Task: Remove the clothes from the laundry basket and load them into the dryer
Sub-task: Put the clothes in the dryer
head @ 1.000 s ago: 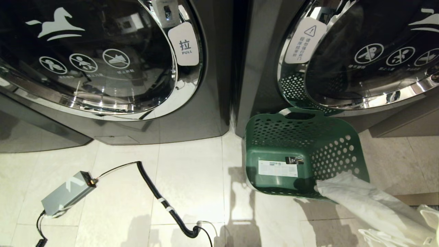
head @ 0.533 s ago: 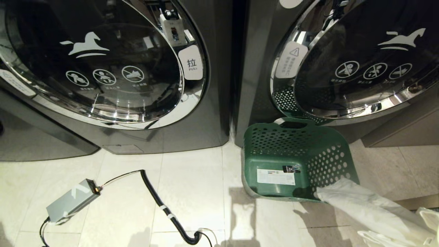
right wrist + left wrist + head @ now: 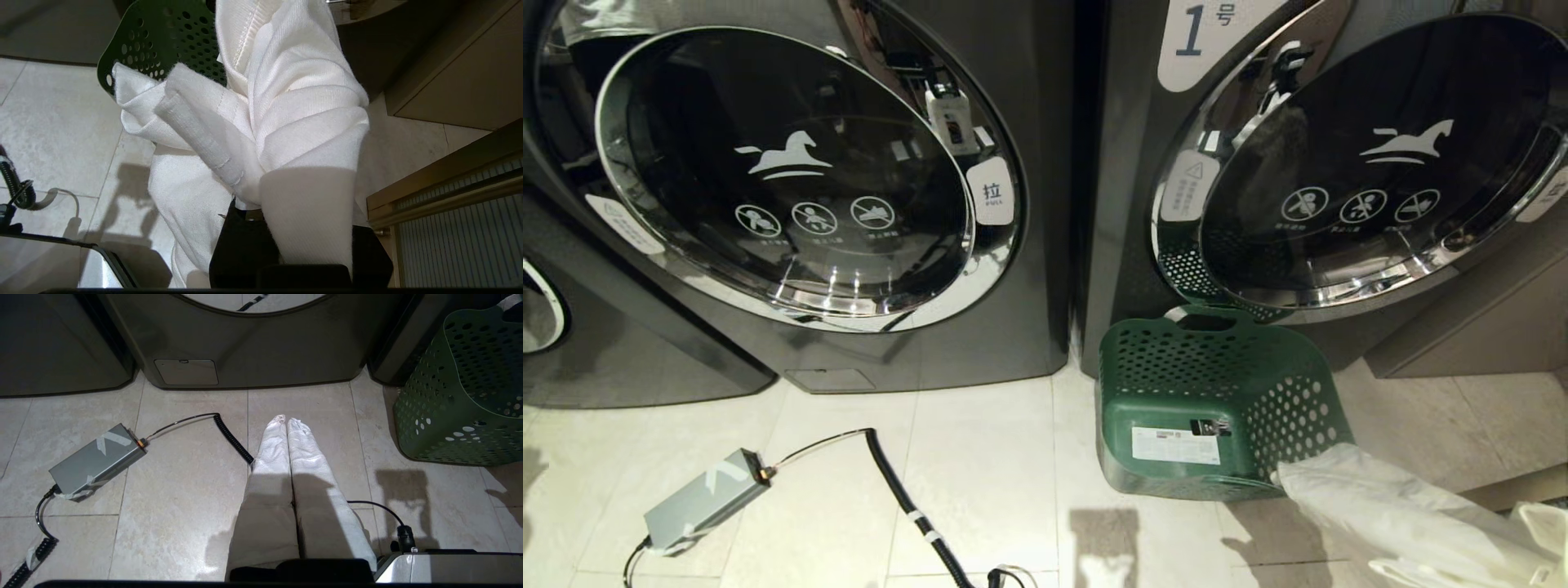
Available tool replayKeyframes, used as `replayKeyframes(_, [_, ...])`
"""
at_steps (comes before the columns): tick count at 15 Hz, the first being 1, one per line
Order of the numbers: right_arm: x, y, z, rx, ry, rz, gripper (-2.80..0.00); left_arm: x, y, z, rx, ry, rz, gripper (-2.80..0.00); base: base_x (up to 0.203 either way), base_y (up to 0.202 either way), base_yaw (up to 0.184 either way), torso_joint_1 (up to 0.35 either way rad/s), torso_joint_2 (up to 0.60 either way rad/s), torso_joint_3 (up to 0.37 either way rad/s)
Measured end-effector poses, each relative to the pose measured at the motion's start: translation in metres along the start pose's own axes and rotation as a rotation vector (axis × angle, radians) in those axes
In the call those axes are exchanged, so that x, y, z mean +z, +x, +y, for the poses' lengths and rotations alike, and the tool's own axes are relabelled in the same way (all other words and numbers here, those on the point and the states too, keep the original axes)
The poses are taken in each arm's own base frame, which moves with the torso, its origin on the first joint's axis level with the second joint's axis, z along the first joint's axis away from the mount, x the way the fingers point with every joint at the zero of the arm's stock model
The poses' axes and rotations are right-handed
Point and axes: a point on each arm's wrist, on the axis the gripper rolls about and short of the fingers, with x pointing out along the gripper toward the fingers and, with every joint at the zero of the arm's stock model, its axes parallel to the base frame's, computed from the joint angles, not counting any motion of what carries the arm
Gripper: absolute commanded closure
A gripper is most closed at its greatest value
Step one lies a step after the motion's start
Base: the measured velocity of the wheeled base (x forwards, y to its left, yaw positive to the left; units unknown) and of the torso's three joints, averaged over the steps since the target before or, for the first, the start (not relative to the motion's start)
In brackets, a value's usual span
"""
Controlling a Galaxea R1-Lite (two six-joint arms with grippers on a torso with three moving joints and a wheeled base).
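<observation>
The floor (image 3: pixel 980 457) is pale beige tile with thin grout lines, brightly lit, with hard shadows falling across it. Two dark grey front-loading machines stand side by side against it: the left machine (image 3: pixel 792 188) has its round chrome-rimmed glass door closed, while the dryer (image 3: pixel 1339 163) on the right, marked with a large "1", has its door swung partly ajar. The laundry basket (image 3: pixel 1217 392) stands upright on the floor directly below that door, touching the dryer's front, its labelled base facing the camera. A grey power box (image 3: pixel 707 500) lies on the tiles in front of the left machine, and a coiled black cable (image 3: pixel 907 498) runs from it across the floor between the machines and the robot.

The right gripper (image 3: pixel 261 204) is closed on a white garment (image 3: pixel 286 114), which bunches over it and hangs just beside the basket's perforated wall. The left gripper (image 3: pixel 286 421), wrapped in white cloth, hovers over bare tile with its fingers pressed together, holding nothing, close to the cable.
</observation>
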Motion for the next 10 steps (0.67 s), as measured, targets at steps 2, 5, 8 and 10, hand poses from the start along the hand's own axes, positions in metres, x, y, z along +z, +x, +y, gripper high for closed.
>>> replayKeyframes(2, [0.0000, 0.0000, 0.0000, 0.002, -0.001, 0.000, 0.00, 0.0000, 0.0000, 0.0000, 0.000, 0.000, 0.000, 0.00, 0.000, 0.000, 0.000, 0.002, 0.00, 0.206])
replayKeyframes(5, [0.0000, 0.0000, 0.0000, -0.001, 0.003, 0.001, 0.00, 0.0000, 0.0000, 0.0000, 0.000, 0.000, 0.000, 0.00, 0.000, 0.000, 0.000, 0.000, 0.00, 0.201])
replayKeyframes(8, [0.0000, 0.0000, 0.0000, 0.002, 0.000, 0.000, 0.00, 0.0000, 0.0000, 0.0000, 0.000, 0.000, 0.000, 0.00, 0.000, 0.000, 0.000, 0.004, 0.00, 0.197])
replayKeyframes(10, [0.0000, 0.0000, 0.0000, -0.001, 0.002, 0.001, 0.00, 0.0000, 0.0000, 0.0000, 0.000, 0.000, 0.000, 0.00, 0.000, 0.000, 0.000, 0.005, 0.00, 0.202])
